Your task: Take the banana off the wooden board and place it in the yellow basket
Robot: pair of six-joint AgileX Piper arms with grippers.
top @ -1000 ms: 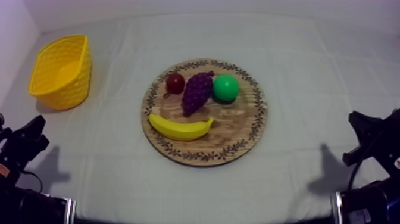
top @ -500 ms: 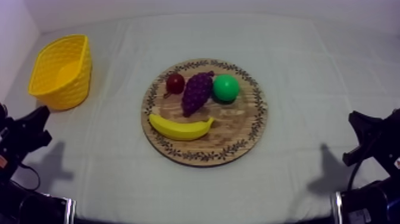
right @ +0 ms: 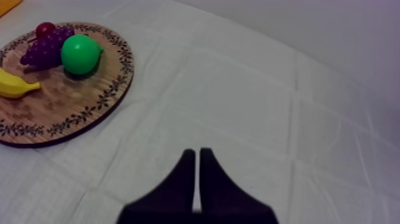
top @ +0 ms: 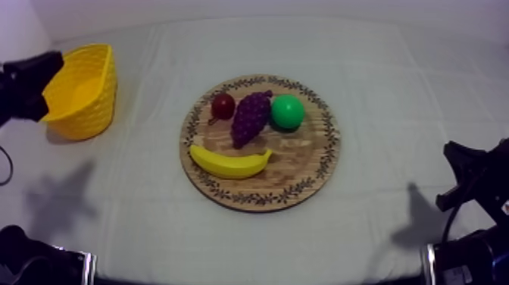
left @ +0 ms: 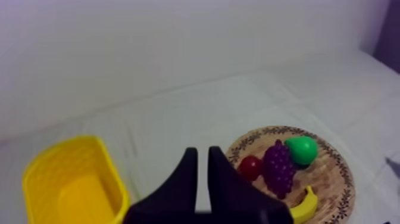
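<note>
Well, the banana [top: 229, 162] lies on the wooden board [top: 304, 164], far from the yellow basket [top: 91, 106], since my left gripper [left: 202, 154] hangs by the basket with fingers [left: 187, 179] pressed together, holding nothing yet.

There is one wooden board [top: 304, 165], one yellow basket [top: 85, 108], one banana [top: 229, 163], one pear [top: 288, 111], one bunch of grapes [top: 251, 118] and one small red fruit [top: 223, 106].

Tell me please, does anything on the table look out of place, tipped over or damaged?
Nothing stands out. The banana, the grapes, the pear and the small red fruit all lie on the wooden board, none spilled off it. The yellow basket stands apart from the board, empty.
</note>
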